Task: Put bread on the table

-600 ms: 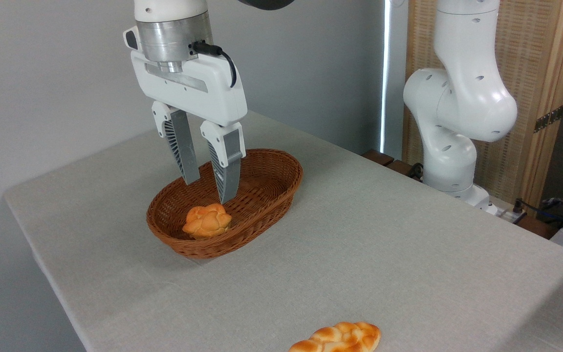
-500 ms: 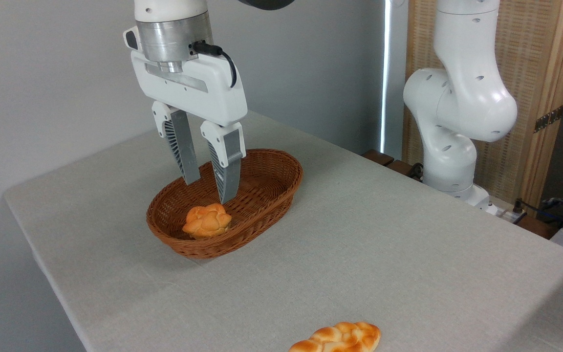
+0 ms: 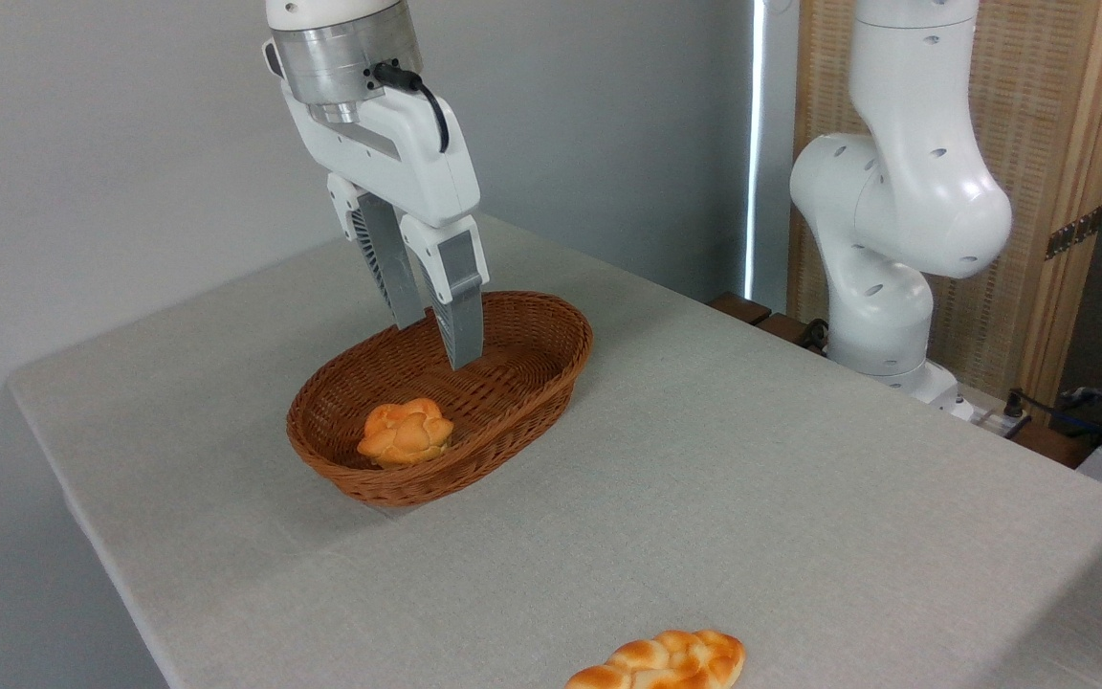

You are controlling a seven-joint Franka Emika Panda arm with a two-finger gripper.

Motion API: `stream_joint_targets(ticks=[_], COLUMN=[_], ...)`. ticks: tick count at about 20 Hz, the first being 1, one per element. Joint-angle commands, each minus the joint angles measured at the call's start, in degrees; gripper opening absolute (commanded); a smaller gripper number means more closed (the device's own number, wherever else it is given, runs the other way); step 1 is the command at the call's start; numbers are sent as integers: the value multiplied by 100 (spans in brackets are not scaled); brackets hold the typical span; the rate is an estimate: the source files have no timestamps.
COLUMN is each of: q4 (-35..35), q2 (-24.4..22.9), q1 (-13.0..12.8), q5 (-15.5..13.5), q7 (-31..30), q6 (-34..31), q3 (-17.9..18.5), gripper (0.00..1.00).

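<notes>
The bread (image 3: 406, 432), a small golden bun with a knotted top, lies at the near left end of a brown wicker basket (image 3: 551, 368) on the grey cloth table (image 3: 704, 478). My gripper (image 3: 436, 346) hangs open above the basket's middle, up and to the right of the bun, with nothing between its fingers. Its hand is turned so the two fingers nearly overlap in this view.
A longer braided loaf (image 3: 662, 662) lies at the table's front edge. The arm's white base (image 3: 881, 239) stands past the table's right side, with cables beside it. A grey wall runs behind the table.
The gripper has turned about its wrist but otherwise barely moved. The bun and basket have not moved.
</notes>
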Motion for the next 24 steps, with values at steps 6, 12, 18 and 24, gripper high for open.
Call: stream_joint_targets(ticks=[6,12,18,24], q4=[76,76,76,76], q2=[-25,-25,-33,-16], q1=[6,6,14,15], q5=[-52,-113,-113,-104], q7=[93,93,119,102], q6=[-135,-135,-135,-48], q3=[27,27,36,45], gripper=[100,100,100,100])
